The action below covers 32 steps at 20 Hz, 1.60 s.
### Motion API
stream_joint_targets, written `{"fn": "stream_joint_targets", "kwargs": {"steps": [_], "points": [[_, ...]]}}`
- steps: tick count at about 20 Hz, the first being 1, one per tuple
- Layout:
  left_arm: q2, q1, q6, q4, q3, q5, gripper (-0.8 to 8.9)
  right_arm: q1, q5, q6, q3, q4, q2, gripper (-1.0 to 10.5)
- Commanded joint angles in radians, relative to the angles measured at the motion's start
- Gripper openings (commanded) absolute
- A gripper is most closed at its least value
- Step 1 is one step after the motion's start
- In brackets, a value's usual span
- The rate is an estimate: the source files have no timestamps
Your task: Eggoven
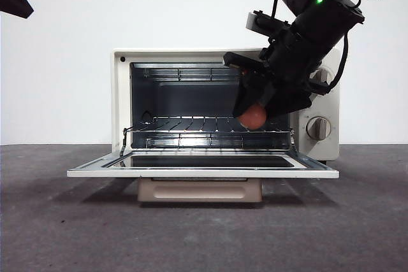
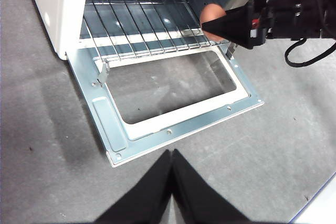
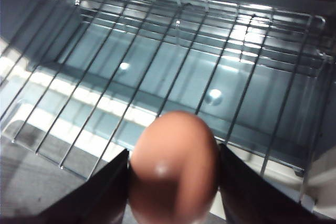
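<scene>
While the left gripper (image 2: 171, 153) waits closed and empty, the right gripper (image 1: 255, 114) grips the egg (image 1: 253, 116) just above the oven (image 1: 121, 93) rack (image 1: 191, 123), so lowering and release likely come next.

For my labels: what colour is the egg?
Reddish-brown egg, seen best in the right wrist view.

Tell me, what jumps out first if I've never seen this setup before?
The reddish-brown egg pinched in the right gripper stands out, held at the mouth of the cream toaster oven, just above the right end of its wire rack. The oven's door lies folded down flat in front. The left gripper waits shut, back from the door over the grey table.
</scene>
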Motion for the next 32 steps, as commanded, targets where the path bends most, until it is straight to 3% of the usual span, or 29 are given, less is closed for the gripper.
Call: {"fn": "stream_joint_targets", "kwargs": {"steps": [1,5,9,20,32], "points": [[0.005,-0.001,-0.006,0.013,0.005,0.002,0.06,0.003,0.000,-0.016,0.025,0.013,0.032,0.0],[0.005,-0.001,-0.006,0.017,0.005,0.002,0.06,0.005,0.001,-0.016,0.025,0.000,0.032,0.2],[0.005,-0.001,-0.006,0.018,0.005,0.002,0.06,0.010,0.011,-0.016,0.025,-0.015,0.032,2.1],[0.005,-0.001,-0.006,0.018,0.005,0.002,0.06,0.016,0.060,-0.014,0.025,-0.017,0.000,2.5],[0.005,-0.001,-0.006,0.017,0.005,0.002,0.06,0.038,0.035,-0.008,0.027,-0.027,-0.022,3.0]]}}
